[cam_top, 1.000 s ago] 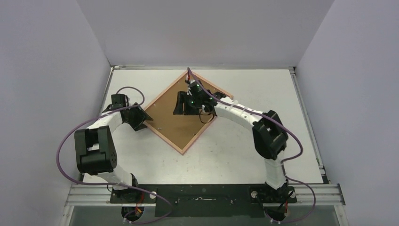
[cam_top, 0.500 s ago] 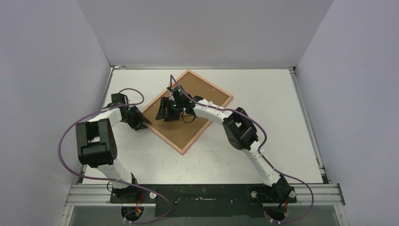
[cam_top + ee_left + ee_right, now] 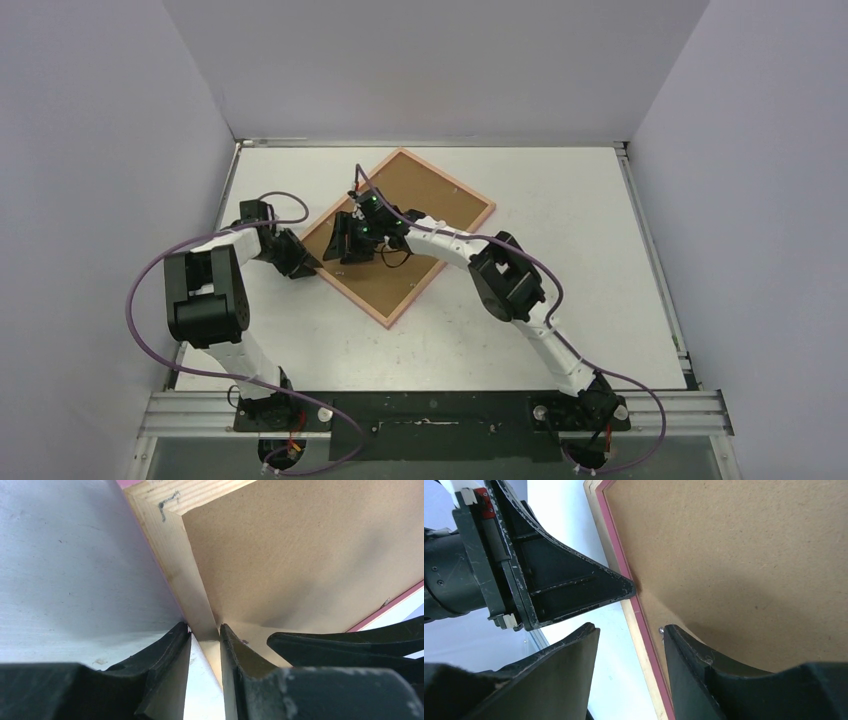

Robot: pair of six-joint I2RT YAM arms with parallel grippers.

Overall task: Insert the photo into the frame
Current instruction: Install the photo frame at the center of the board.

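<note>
The left gripper sits at the left corner of the frame, low over the desk. In the left wrist view, this gripper is nearly closed. Its two fingers pinch the frame's light wooden rail between them, just along from the corner. One finger is on the outer side over the bare desk and the other is on the inner side, against the brown backing panel.

The frame lies in the far middle part of the desk, turned like a diamond, with one corner toward the far edge and one toward the arms. Its back faces up and the backing panel fills it. A thin pink strip shows between the panel and the wooden rim.

The right gripper reaches across the panel to the same left corner, just beside the left gripper. In the right wrist view, the right gripper is partly open with a clear gap and grips nothing. It straddles the frame's rail, with one finger over the white desk and the other over the panel. The tip of the left gripper rests on the rail just beyond it.
</note>
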